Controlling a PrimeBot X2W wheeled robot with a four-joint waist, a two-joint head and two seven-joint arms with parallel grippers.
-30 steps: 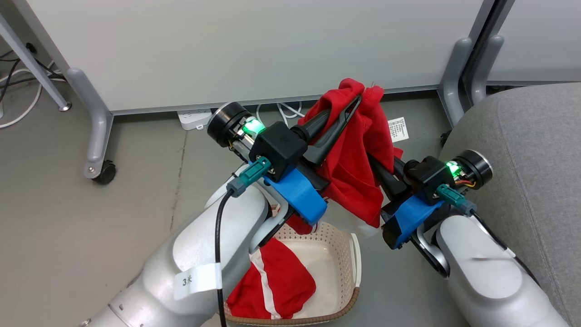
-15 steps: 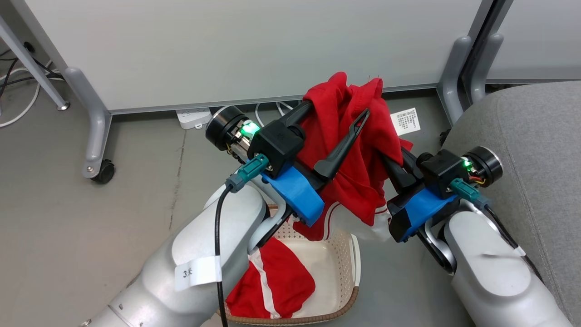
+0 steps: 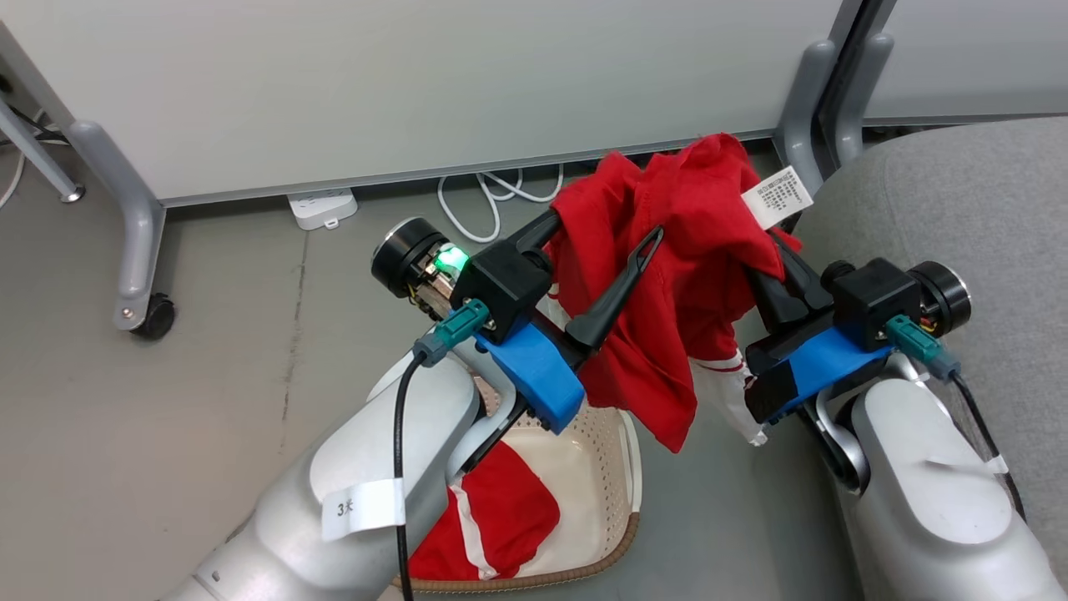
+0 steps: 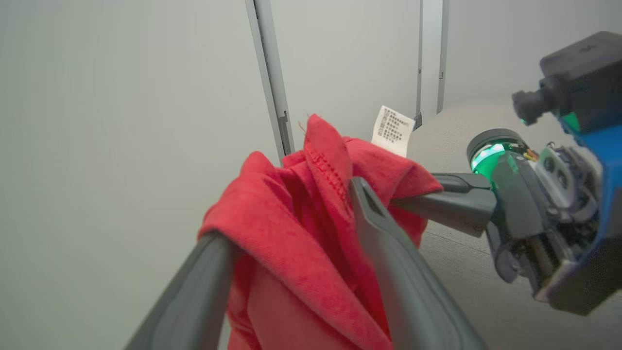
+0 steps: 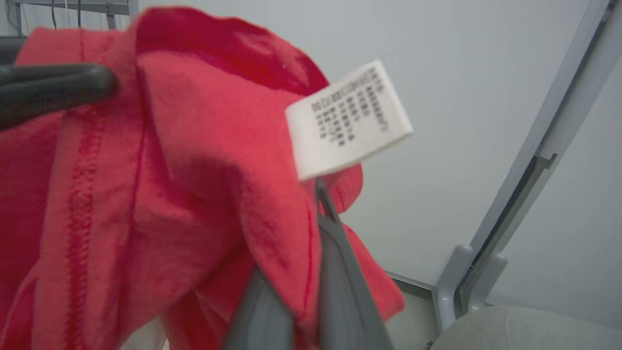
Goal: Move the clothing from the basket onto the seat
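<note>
One piece of the clothing, a red garment [image 3: 667, 275] with a white tag [image 3: 778, 197], hangs in the air between my arms. My right gripper [image 3: 772, 259] is shut on its upper edge beside the tag [image 5: 347, 119]; its fingers [image 5: 335, 282] pinch the red cloth [image 5: 194, 194]. My left gripper [image 3: 605, 232] stands open; the cloth [image 4: 291, 253] drapes over one finger [image 4: 194, 291] while the other finger [image 4: 388, 253] lies bare against it. A second red garment with a white stripe [image 3: 492, 517] lies in the cream basket [image 3: 622, 467] below. The grey seat [image 3: 959, 209] is at the right.
Pale grey partition panels [image 3: 417, 83] on wheeled feet [image 3: 138, 309] stand behind, with a white power strip [image 3: 321, 207] and cables [image 3: 492, 196] on the floor. A partition post [image 3: 805, 100] stands close to the seat's far corner.
My left gripper has opened and let go of the red garment, which stays draped over one finger. The right gripper, still shut on it, has carried it right toward the seat. The camera shifted too.
</note>
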